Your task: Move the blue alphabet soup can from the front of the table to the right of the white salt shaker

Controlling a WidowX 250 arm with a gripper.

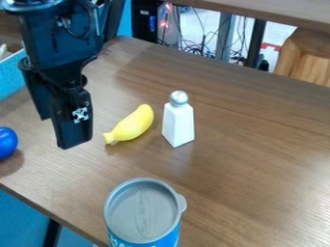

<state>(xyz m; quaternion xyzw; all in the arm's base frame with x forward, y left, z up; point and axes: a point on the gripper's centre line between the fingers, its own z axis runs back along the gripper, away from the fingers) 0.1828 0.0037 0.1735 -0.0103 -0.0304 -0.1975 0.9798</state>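
The claw (55, 133), its fingers apart, hangs near the yellow banana (133, 125), left of the white shaker (178, 124). Blue ball (6, 143) and lidded cup (144, 211) sit near the table (258, 159)'s edge.

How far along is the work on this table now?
No step looks clearly done: the yellow banana, white shaker, blue ball and grey-lidded can sit apart. In hand, I see nothing; the gripper hangs over the table, near the banana. What is left, I cannot tell.
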